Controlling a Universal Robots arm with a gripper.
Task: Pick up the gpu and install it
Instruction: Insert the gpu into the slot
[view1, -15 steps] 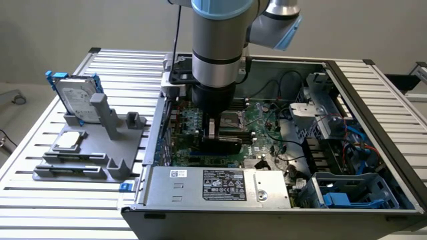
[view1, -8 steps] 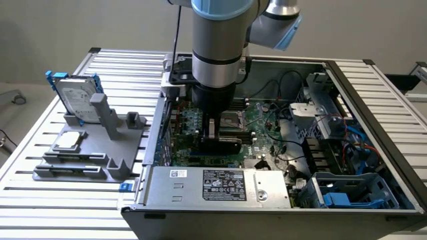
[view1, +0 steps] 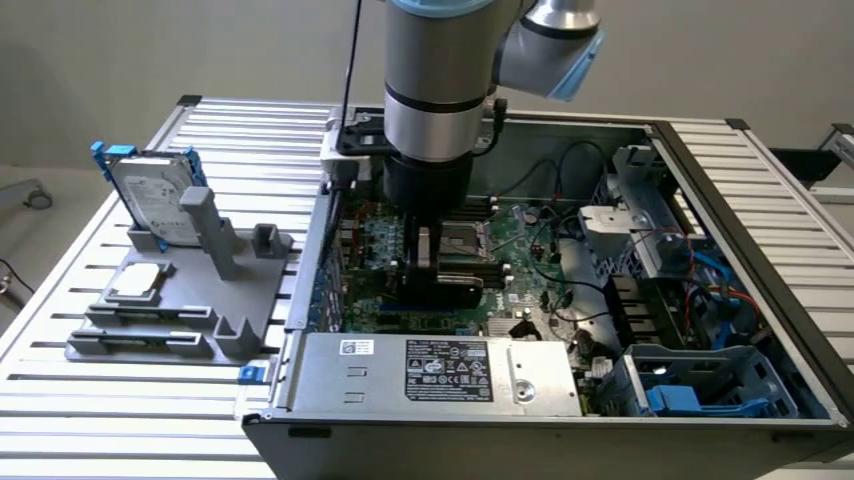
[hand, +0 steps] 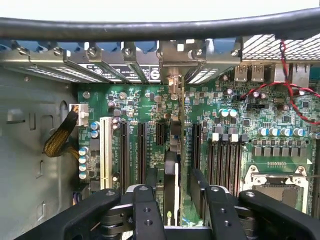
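Black gripper (hand: 174, 181) jaws part open: two fingers (hand: 148, 210) straddle one gpu (hand: 172, 150), gaps on both sides. The gpu stands edge-on in a motherboard (hand: 135, 100) slot, centre frame in the exterior view.

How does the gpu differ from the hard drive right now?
The gpu stands on the motherboard inside the case; the hard drive sits outside it on the grey stand. The gpu looks dark and thin, edge-on; the hard drive is silver with blue rails. Both stand on edge.
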